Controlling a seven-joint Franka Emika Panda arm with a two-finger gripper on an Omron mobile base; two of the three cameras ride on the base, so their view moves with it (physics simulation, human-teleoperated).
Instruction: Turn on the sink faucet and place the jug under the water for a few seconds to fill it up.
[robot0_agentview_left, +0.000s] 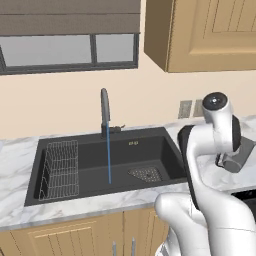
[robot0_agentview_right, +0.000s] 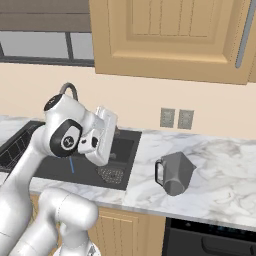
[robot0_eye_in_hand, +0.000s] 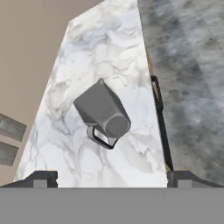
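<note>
A thin blue stream of water runs from the tall dark sink faucet into the black sink. The grey faceted jug lies on its side on the marble counter to the right of the sink, its dark loop handle turned towards the basin. In the hand view the jug lies ahead of my gripper, well apart from it. The two fingertips stand wide apart, open, with nothing between them. My white hand hovers over the sink's right end, left of the jug.
A wire rack fills the sink's left part and a perforated drain plate lies at its right. Two wall outlets sit behind the jug. Upper cabinets hang above. A dark appliance front sits below the counter edge.
</note>
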